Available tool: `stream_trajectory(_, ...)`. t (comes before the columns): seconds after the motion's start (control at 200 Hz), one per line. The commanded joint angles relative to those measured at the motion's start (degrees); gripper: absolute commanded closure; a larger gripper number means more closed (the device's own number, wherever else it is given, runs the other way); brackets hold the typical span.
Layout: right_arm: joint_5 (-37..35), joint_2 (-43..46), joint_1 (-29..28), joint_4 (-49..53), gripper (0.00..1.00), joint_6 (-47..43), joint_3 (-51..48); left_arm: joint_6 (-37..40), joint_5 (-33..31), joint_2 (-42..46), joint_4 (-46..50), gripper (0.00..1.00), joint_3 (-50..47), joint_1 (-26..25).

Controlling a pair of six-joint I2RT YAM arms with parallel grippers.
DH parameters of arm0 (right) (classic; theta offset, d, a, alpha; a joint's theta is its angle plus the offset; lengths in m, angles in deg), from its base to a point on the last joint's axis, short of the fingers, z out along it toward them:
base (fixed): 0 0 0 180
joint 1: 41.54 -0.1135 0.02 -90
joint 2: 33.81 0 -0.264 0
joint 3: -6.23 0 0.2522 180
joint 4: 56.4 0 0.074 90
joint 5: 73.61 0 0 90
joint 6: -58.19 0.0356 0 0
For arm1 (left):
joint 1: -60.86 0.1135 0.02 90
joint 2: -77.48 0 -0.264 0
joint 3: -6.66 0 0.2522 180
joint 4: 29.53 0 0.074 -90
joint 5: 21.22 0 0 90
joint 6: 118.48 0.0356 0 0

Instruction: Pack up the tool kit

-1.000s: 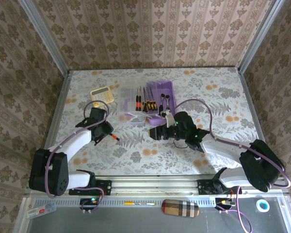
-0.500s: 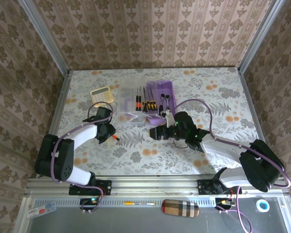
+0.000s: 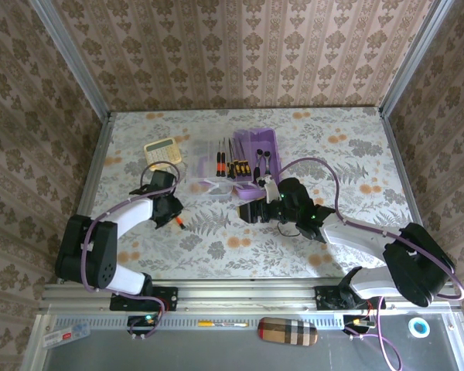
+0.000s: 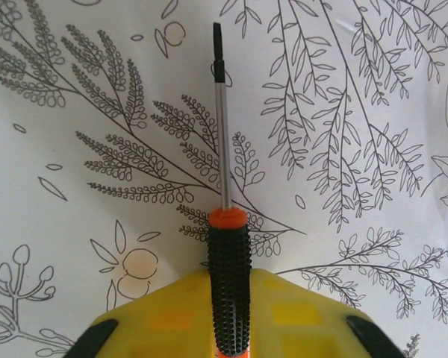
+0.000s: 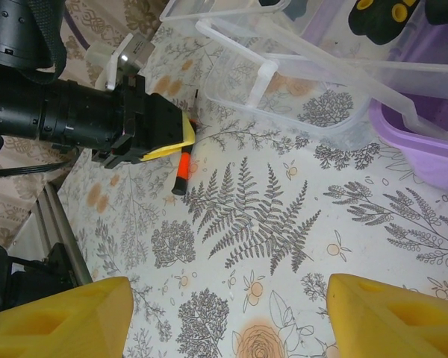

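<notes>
- My left arm (image 3: 127, 216) swings out from its base at the near edge of the counter (image 3: 348, 154), then reaches forward and inward, with the wrist tipped down at the floral surface.
- My left jaws are pinched on a screwdriver (image 4: 229, 291). Its ribbed black handle sits between my yellow pads (image 4: 299, 321), and the orange collar and steel shaft point straight away from me.
- I cannot tell whether the screwdriver is lifted or resting on the counter.
- My right arm (image 3: 356, 236) bends out to the right of its base, and the forearm runs back left and forward, low over the counter.
- My right jaws are spread wide, one yellow pad (image 5: 56, 321) at each lower corner of the wrist view. Only bare counter lies between them.
- They face my left jaws across a stretch of fern print, just on the near side of the tool kit.
- The tool kit box (image 3: 261, 145), translucent purple, lies open at mid-counter beyond both wrists.
- Its clear lid (image 3: 205, 174) is laid out flat on its left.
- Several black-handled screwdrivers (image 3: 230, 165) lie side by side in the open kit, with darker tools (image 3: 264, 158) just to their right.
- A yellow calculator (image 3: 162, 149) sits left of the lid, beyond my left wrist.
</notes>
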Motion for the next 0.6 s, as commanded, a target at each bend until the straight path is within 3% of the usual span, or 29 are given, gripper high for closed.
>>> stream_trajectory(0.0,-3.39,3.43,-0.05,-0.32,0.29,-0.76,-0.04,3.28,2.74,1.60,-0.30,0.89,-2.18,0.42)
stream_trajectory(0.215,-4.89,4.17,-0.06,-0.11,0.29,-1.30,-0.52,5.11,1.80,5.63,3.07,0.89,-1.34,0.42)
stream_trajectory(0.595,-6.58,3.94,0.01,0.93,0.29,-2.12,-0.33,14.09,-2.38,13.46,17.36,0.88,10.75,0.36)
